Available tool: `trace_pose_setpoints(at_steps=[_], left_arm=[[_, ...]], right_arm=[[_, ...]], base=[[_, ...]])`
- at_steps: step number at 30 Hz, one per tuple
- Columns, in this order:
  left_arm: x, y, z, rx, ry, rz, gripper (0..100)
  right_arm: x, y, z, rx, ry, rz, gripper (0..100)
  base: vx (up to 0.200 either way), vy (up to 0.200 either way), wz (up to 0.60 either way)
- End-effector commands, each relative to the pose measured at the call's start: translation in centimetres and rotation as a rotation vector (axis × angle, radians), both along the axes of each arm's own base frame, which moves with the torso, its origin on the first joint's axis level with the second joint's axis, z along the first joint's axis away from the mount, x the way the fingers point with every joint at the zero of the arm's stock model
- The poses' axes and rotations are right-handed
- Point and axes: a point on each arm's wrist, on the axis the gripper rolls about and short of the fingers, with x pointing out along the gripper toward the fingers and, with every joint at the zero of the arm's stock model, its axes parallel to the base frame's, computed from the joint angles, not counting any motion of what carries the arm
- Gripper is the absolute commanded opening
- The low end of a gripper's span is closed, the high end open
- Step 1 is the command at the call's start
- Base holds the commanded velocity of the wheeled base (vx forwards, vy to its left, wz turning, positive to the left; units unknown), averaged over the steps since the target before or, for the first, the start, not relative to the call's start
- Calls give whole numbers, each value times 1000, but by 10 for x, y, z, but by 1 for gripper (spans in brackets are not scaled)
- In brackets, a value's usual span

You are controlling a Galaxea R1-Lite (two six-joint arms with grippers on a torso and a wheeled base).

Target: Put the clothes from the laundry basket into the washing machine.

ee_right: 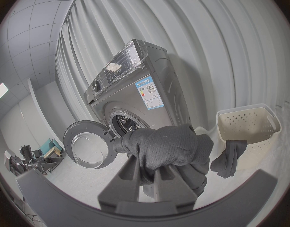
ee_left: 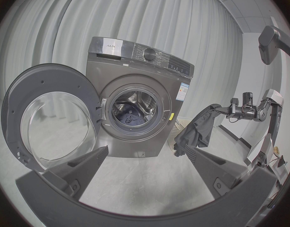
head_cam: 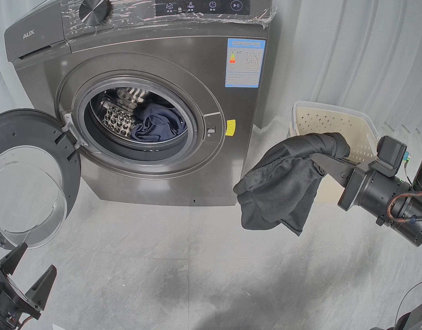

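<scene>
My right gripper is shut on a dark grey garment and holds it in the air to the right of the washing machine, in front of the cream laundry basket. In the right wrist view the garment bunches over the gripper. A dark flap of cloth hangs at the basket's rim. I cannot tell if it belongs to the held garment. Dark blue clothes lie in the drum. My left gripper is open and low, below the machine's door.
The round door stands swung fully open to the machine's left. Grey tiled floor spreads in front of the machine. White curtains hang behind the machine and the basket.
</scene>
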Motion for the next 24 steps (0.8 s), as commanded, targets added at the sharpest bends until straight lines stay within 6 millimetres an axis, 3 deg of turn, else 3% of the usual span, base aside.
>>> trace_pose_setpoints(at_steps=[1, 24], left_arm=[[0, 0, -5, 5, 19, 0, 100], [0, 0, -5, 7, 18, -2, 100]], right_arm=[[0, 0, 0, -1, 1, 0, 0], [1, 1, -1, 0, 3, 1, 0]], base=[[0, 0, 0], [0, 200, 0]])
